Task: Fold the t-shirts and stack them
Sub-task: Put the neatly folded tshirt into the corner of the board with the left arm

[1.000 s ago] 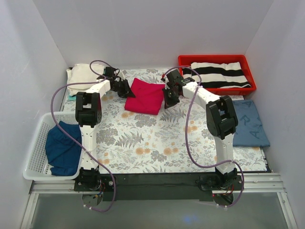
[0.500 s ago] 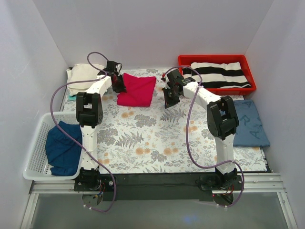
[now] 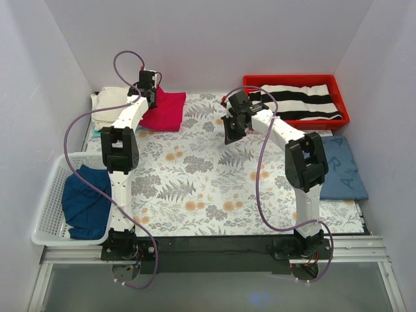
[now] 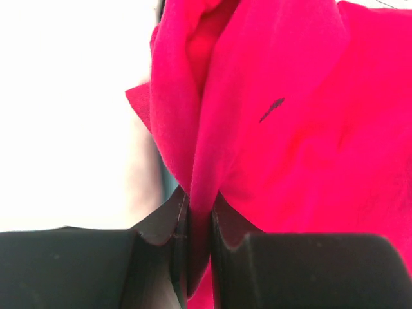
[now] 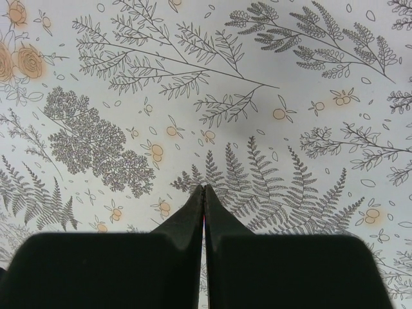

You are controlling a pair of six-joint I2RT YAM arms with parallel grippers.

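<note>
Your L gripper (image 4: 196,199) pinches a fold of the red tee (image 3: 166,110), upper left of frame, beside the cream tee (image 3: 112,104). Lift clear, square it over the cream, then let go. R gripper (image 5: 204,188) closed, empty, above desk (image 3: 195,175).

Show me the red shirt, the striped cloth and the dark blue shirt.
red shirt (image 3: 168,110): top view, middle of the folded cloth.
striped cloth (image 3: 300,101): top view, centre of its stripes.
dark blue shirt (image 3: 84,203): top view, its middle.
</note>
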